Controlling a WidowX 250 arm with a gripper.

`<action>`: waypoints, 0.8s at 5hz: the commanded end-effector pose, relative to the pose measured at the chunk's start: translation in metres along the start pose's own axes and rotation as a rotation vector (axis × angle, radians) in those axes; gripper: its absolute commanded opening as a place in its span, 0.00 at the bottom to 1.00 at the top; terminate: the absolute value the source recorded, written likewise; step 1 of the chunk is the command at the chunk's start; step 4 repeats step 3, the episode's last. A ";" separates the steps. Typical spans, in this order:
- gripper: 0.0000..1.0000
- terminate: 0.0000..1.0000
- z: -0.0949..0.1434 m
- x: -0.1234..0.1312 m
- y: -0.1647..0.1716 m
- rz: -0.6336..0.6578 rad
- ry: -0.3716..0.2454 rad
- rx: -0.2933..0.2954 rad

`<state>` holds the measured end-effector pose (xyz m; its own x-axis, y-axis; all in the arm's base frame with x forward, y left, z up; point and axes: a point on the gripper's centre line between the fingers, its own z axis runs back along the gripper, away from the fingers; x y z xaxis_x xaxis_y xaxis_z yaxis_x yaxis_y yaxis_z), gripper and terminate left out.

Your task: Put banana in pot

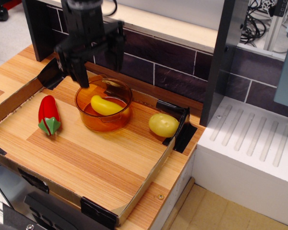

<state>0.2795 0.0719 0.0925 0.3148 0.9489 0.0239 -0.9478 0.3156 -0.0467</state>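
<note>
Banana (pixel 105 105) in pot (pixel 89 120) — gripper (pixel 100 64) blurred.

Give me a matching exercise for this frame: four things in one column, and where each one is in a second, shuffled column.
Things:
1. banana
2. red pepper
3. round yellow toy
4. gripper

Places:
A. on the board, left of the pot
B. above the pot's back rim, holding nothing
C. lying inside the pot
D. on the board, right of the pot, by a black corner bracket

Pairs: 1-C, 2-A, 3-D, 4-B
</note>
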 end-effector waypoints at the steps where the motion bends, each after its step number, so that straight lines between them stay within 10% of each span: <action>1: 1.00 0.00 0.053 0.001 0.001 -0.064 -0.035 -0.038; 2: 1.00 0.00 0.053 0.001 0.001 -0.064 -0.035 -0.038; 3: 1.00 1.00 0.053 0.001 0.001 -0.064 -0.035 -0.038; 4: 1.00 1.00 0.053 0.001 0.001 -0.064 -0.035 -0.038</action>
